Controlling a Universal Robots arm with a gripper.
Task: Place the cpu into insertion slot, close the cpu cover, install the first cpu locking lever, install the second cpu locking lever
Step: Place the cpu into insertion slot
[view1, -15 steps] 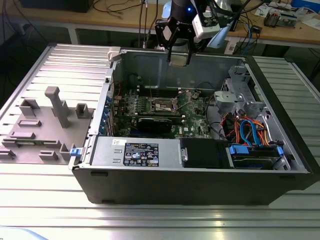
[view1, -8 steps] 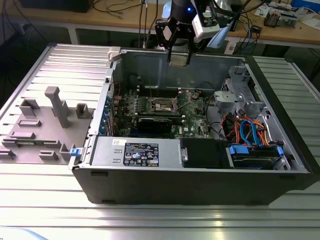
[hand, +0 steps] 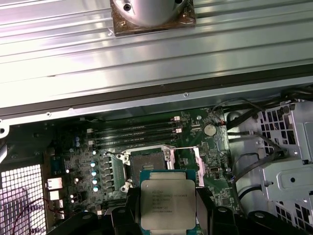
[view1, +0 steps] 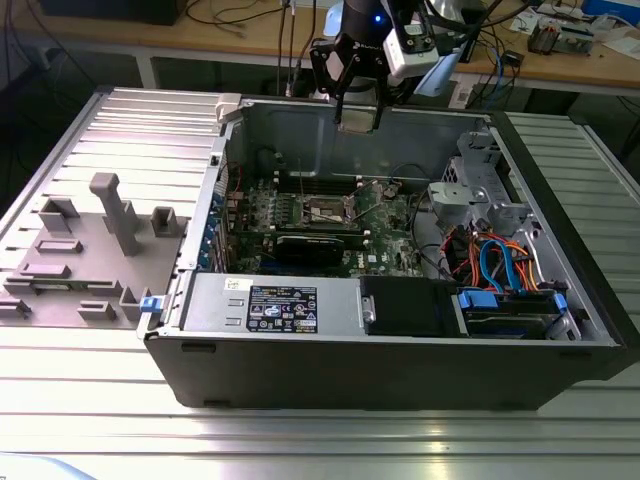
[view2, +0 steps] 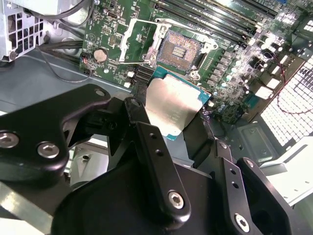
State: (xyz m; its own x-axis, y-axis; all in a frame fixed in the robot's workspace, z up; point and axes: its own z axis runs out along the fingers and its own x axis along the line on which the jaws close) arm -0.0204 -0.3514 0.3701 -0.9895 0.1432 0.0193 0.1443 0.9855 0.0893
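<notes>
Above the open computer case, the gripper is clamped on the cpu, its fingers on two opposite edges. The chip hangs well clear of the motherboard. Below, the insertion slot lies bare, with the cpu cover swung open beside it. Memory slots run alongside the socket. A drive cage and cables crowd the exterior view's right. The second wrist view shows the socket's contact grid, and the exterior view adds a black graphics card just beside the socket.
</notes>
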